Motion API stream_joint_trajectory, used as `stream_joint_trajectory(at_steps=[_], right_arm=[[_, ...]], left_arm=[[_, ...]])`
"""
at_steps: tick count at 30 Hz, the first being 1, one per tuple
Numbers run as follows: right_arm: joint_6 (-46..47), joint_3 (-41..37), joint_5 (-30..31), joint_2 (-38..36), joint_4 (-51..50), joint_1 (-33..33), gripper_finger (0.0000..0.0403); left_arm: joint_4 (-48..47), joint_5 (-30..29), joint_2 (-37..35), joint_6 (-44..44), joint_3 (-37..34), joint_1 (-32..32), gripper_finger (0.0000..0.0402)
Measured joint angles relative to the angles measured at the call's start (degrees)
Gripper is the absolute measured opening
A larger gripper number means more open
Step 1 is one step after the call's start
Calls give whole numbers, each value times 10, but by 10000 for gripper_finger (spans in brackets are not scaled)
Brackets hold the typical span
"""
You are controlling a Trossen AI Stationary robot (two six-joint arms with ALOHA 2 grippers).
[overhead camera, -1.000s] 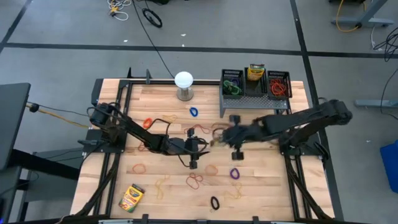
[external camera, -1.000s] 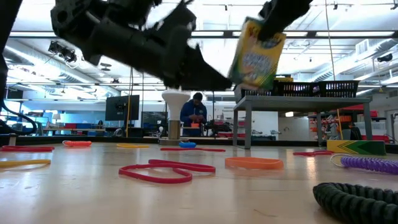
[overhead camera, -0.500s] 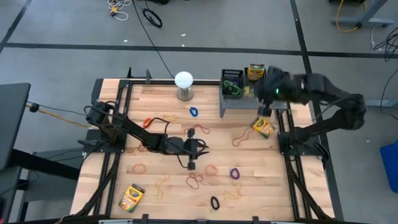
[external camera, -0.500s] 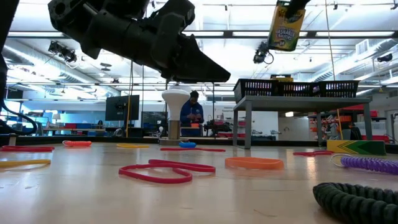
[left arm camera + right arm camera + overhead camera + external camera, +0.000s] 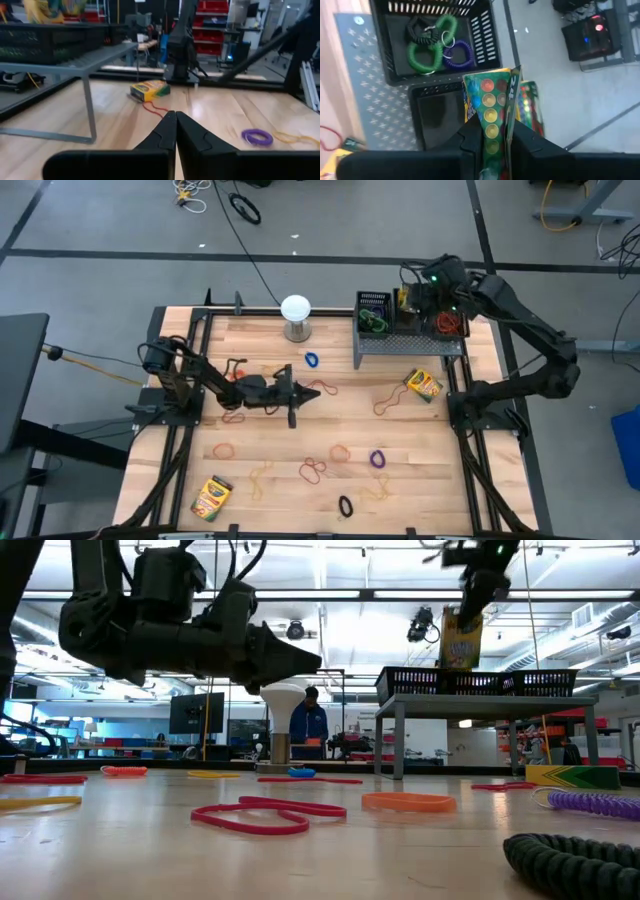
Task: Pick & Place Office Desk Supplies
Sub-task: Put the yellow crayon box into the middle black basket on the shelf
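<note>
Right claw [image 5: 492, 145] was clamped on a crayon box [image 5: 491, 112], held upright over the middle mesh bin [image 5: 440, 112] on the grey riser [image 5: 408, 346]. That bin already had another crayon box [image 5: 529, 102] standing at its far side, so room looked tight. The neighbouring bin [image 5: 437, 35] held green, purple and black coil loops [image 5: 432, 45], and the third bin [image 5: 448, 316] held red-orange ones. To do this step well, I'd judge the box needed lining up with the free part of the middle bin and lowering straight down before release. Letting go high risked it tipping over the rim or knocking the box already inside. In the low view the held box [image 5: 461, 638] hung just above the bins' top edge [image 5: 490, 680], so only a short descent seemed left. Left claw [image 5: 291, 394] was fully shut, tips pressed together [image 5: 173, 131], well above the counter [image 5: 260, 340] near a red band [image 5: 322, 387]. Whether it had pinched a band, I couldn't tell; nothing showed between the tips. Still loose on the counter: a crayon box [image 5: 423, 385] beside the riser, another [image 5: 211, 497] at the near-left corner, a purple coil [image 5: 377, 459], a black coil [image 5: 345, 506] and scattered bands [image 5: 315, 470]. The white globe [image 5: 295, 308] stood clear of both arms.
</note>
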Motion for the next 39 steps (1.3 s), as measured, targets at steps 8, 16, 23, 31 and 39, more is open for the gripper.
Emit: stream_joint_trajectory(at_steps=[8,16,23,31,39], right_arm=[[-83,-63,-10,27,62,-51,63],[-89,-76,-24,55,67,-65,64],[-87,-76,-38,56,84,-61,64],[-87,-76,-21,56,86,-61,64],[-75,-76,-7,56,87,-61,97]], left_arm=[[-15,0,0,0,-2,-2,9],[-15,-3,0,-9,-2,-2,9],[-16,-3,0,-14,-2,-2,9],[-19,-3,0,-13,-2,-1,9],[-20,-3,0,-14,-2,-1,9]])
